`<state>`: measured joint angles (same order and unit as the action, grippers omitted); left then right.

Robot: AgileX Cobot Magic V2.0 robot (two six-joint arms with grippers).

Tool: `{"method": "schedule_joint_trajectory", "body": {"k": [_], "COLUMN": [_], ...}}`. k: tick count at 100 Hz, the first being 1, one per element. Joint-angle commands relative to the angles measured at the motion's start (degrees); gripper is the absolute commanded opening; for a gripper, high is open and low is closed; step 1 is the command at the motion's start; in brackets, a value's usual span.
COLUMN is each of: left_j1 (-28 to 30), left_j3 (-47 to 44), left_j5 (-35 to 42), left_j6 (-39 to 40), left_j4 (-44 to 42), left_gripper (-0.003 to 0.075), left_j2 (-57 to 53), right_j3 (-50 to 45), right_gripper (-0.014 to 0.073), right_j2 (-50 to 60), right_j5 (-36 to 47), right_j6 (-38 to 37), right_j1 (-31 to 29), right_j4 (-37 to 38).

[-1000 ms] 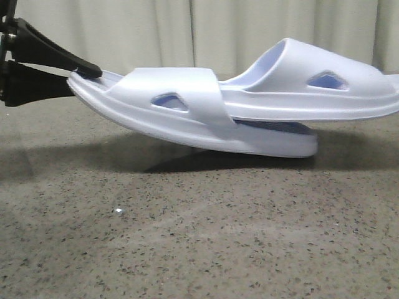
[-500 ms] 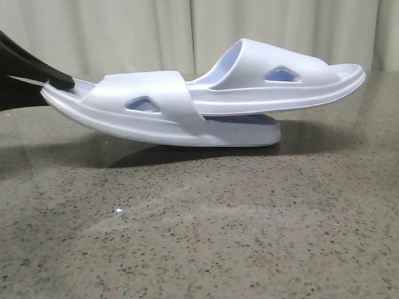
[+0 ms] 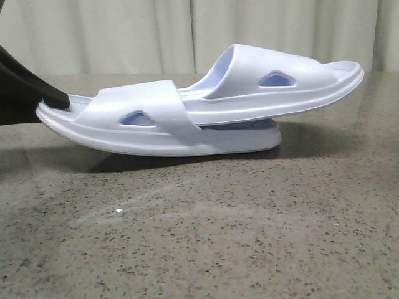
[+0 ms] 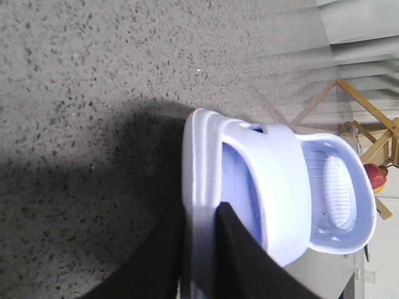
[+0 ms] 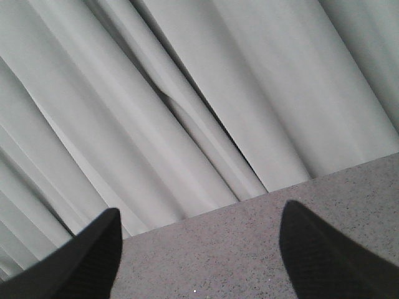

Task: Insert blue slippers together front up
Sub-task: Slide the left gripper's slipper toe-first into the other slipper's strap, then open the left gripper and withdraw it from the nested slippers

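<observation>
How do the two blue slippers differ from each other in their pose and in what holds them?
The lower slipper is gripped at its left end by the left gripper; the upper slipper is touched by no gripper. The lower slipper's right end rests on the table, while the upper slipper lies slid under the lower slipper's strap and juts out to the right, clear of the table. Both are pale blue-white, with triangular side holes.

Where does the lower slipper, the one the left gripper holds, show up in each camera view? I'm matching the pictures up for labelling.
Front view: the lower slipper lies left of centre, its left end raised and pinched by the left gripper.
Left wrist view: it fills the centre-right, its edge clamped between the black fingers.
Right wrist view: not in it.
Shared landmark: the speckled grey table.
</observation>
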<state>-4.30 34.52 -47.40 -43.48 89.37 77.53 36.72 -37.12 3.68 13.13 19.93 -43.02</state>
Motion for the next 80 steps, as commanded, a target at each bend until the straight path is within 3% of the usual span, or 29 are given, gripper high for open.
{"method": "schedule_joint_trajectory", "body": {"k": [1, 20, 51, 65, 80], "left_j1": [0.1, 0.1, 0.1, 0.2, 0.2], "left_j3": [1.5, 1.5, 1.5, 1.5, 1.5], "left_j5": [-1.8, -0.3, 1.6, 6.1, 9.8], "left_j6": [0.3, 0.3, 0.2, -1.5, -4.0], "left_j4": [1.8, 1.1, 0.5, 0.4, 0.3], "left_gripper": [0.0027, 0.0057, 0.0349, 0.0421, 0.0449], "left_j2": [-0.9, -0.9, -0.9, -0.9, -0.9], "right_j3": [1.5, 1.5, 1.5, 1.5, 1.5], "right_gripper": [0.0456, 0.0456, 0.0456, 0.0456, 0.0456], "right_j2": [-0.4, -0.4, -0.4, -0.4, -0.4], "right_j5": [3.0, 2.8, 1.7, 1.4, 0.9], "right_j6": [0.8, 0.8, 0.8, 0.8, 0.8], "right_j1": [-0.5, -0.5, -0.5, -0.5, -0.5], "right_j4": [1.0, 1.0, 1.0, 1.0, 1.0]}}
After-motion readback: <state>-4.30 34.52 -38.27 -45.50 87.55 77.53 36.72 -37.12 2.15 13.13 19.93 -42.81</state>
